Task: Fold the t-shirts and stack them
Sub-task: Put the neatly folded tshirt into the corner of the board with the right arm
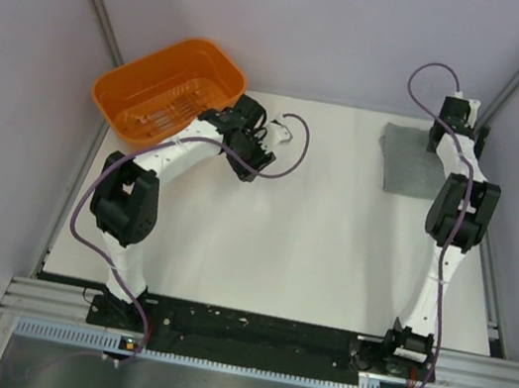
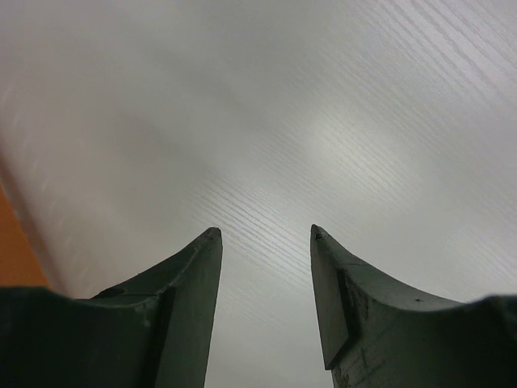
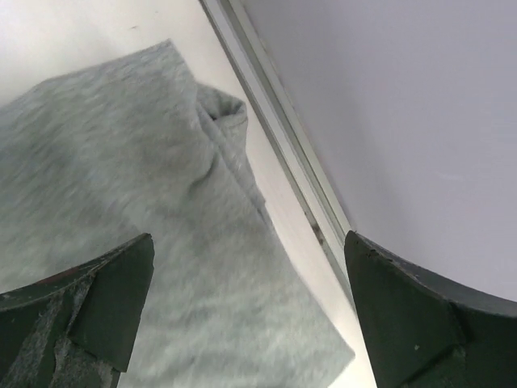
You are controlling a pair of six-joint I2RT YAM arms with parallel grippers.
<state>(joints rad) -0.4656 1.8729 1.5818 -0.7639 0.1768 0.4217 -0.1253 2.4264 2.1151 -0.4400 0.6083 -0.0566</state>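
The heather-grey t-shirt (image 1: 411,161) lies as a compact, roughly rectangular bundle on the white counter (image 1: 329,257), well apart from the orange basket (image 1: 172,88) and straight across from it, at the same far depth. The right jaws hang over the shirt's edge farthest from the basket. They are spread wide with nothing between them, and the right wrist view shows grey knit (image 3: 121,162) below, with a small pucker where a layer has bunched. The left jaws are just beside the basket, parted and empty over bare counter — a sliver of orange shows at the edge of that wrist view. The shirt looks light, soft and limp. It would likely sag and drape from any single pinch, and its layers could slide over one another, so a grip on only the top ply risks peeling the bundle open. The better hold is probably at a corner or folded edge, with the jaws closing through every layer — low against the counter, away from the puckered spot.
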